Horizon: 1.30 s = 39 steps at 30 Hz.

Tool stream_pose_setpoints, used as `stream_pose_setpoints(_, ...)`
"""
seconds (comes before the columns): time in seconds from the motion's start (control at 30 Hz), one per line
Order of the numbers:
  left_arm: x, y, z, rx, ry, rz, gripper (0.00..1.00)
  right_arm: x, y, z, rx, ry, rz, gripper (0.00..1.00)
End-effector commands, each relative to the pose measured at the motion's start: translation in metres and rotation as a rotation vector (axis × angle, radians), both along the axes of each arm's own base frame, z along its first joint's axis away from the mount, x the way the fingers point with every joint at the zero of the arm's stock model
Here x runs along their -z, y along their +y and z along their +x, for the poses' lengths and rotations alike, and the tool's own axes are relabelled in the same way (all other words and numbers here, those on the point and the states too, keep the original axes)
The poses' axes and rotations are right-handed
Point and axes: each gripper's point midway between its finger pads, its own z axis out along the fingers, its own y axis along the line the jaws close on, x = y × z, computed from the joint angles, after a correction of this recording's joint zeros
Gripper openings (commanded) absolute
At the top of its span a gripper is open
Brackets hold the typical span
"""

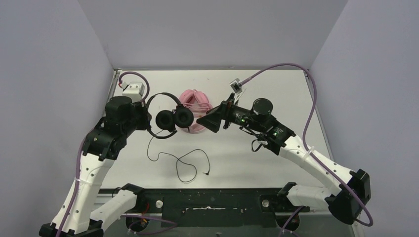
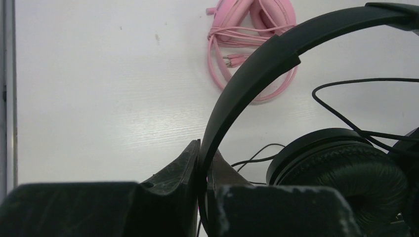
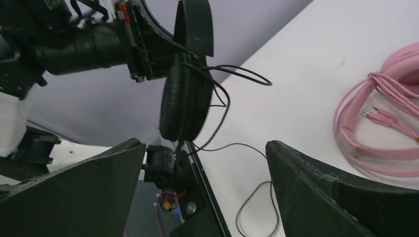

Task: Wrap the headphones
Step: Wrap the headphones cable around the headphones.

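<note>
Black headphones (image 1: pixel 170 117) hang in the left gripper (image 2: pixel 204 153), whose fingers (image 2: pixel 185 163) are pressed onto the headband with almost no gap between them. The band arches toward 9 o'clock in the top view, and the two ear cups sit side by side on a 9-to-3 line, padded faces up toward the camera. The pinch is on the band's 9 o'clock side. A thin black cable (image 1: pixel 184 160) drops from the cups and loops loosely over the table (image 1: pixel 276 163) toward 6 o'clock, its plug lying at 5 o'clock.

The right gripper (image 3: pixel 205 145) has its fingers spread wide and holds nothing. It points toward 9 o'clock at the cups, not touching them.

The pink headphones (image 1: pixel 193 106) lie flat on the table at 1 o'clock of the black cups, bundled in their own cable. The right gripper is at their 4 o'clock side.
</note>
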Motion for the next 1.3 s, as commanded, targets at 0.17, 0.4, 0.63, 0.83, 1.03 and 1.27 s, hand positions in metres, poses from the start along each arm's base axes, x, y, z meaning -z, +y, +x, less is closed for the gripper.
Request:
stream_pose_setpoints(0.17, -0.025, 0.008, 0.011, -0.106, -0.119, -0.009, 0.0, -0.033, 0.043, 0.019, 0.086, 0.033, 0.204, 0.96)
stream_pose_setpoints(0.4, -0.023, 0.001, 0.012, -0.087, -0.111, 0.005, 0.0, -0.027, 0.068, 0.02, 0.071, 0.046, 0.195, 0.71)
stream_pose_setpoints(0.63, -0.02, -0.011, 0.0, 0.104, -0.093, 0.111, 0.0, -0.001, 0.028, 0.033, -0.006, 0.039, 0.029, 0.2)
stream_pose_setpoints(0.83, -0.019, -0.021, -0.013, 0.311, -0.215, 0.207, 0.0, 0.02, -0.051, 0.034, -0.268, 0.143, -0.034, 0.17)
stream_pose_setpoints(1.03, -0.026, -0.053, -0.012, 0.414, -0.204, 0.085, 0.0, 0.027, -0.046, 0.027, -0.209, 0.133, -0.095, 0.48)
stream_pose_setpoints(1.27, -0.022, -0.043, -0.004, 0.271, -0.112, 0.045, 0.0, 0.024, -0.065, 0.022, -0.114, -0.003, -0.297, 0.68)
